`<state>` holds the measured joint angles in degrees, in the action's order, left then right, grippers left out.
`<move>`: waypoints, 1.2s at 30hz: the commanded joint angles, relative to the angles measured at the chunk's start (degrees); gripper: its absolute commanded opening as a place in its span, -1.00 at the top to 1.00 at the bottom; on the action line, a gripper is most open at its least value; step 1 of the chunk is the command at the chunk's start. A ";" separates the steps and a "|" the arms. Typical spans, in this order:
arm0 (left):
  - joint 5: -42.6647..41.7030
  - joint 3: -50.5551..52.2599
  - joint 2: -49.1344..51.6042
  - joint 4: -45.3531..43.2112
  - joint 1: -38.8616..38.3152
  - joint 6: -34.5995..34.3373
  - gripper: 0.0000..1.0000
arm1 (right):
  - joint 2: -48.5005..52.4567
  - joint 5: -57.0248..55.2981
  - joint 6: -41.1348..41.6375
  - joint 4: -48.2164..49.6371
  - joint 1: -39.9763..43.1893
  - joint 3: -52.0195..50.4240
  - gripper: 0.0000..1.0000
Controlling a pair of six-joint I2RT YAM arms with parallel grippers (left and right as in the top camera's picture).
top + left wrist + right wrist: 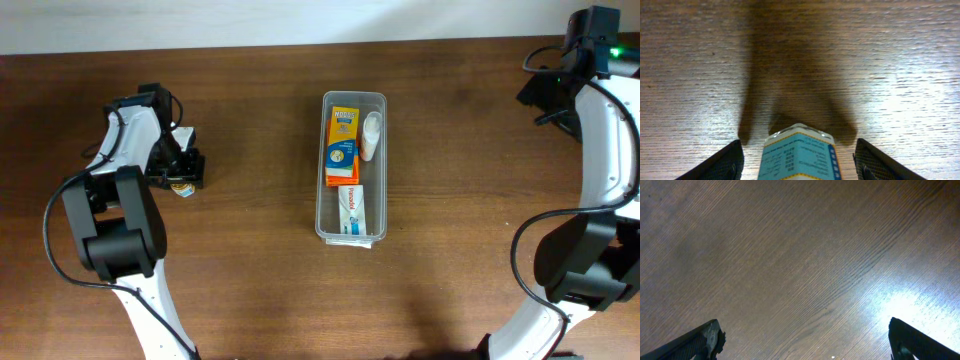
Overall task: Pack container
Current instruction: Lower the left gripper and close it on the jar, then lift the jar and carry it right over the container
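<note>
The clear plastic container [322, 170] stands mid-table, long side running front to back. It holds an orange box [341, 145], a white tube-like item [371, 135] and a white-and-blue box [350, 208]. My left gripper [183, 172] is at the far left, low over the table. In the left wrist view its fingers [798, 145] are open on either side of a small bottle with a teal label [800, 157], with a gap on each side. The bottle also shows in the overhead view [182, 188]. My right gripper [540, 95] is open and empty at the far right back, with only bare wood between its fingers [805, 330].
The brown wooden table [480, 200] ends at a pale wall strip along the back edge [300, 20]. Both arms reach in from the front edge.
</note>
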<state>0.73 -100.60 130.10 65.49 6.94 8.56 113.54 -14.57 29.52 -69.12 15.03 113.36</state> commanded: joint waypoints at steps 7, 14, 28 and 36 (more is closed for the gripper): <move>0.37 0.33 0.46 0.09 0.39 -0.33 -0.18 | 0.46 -0.92 -0.35 -0.02 0.37 -0.09 -0.96; 0.37 0.33 0.46 0.09 0.35 -0.33 0.15 | 0.46 -0.92 -0.35 -0.02 0.37 -0.09 -0.97; 0.09 -0.50 0.44 3.32 0.35 -0.37 0.31 | 0.46 -0.92 -0.35 -0.02 0.37 -0.09 -0.97; -2.47 -4.98 0.44 5.11 0.17 -0.35 0.32 | 0.46 -0.92 -0.35 -0.02 0.37 -0.09 -0.97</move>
<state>0.43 -101.75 130.15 69.89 7.09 8.10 113.54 -14.57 29.50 -69.12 15.03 113.36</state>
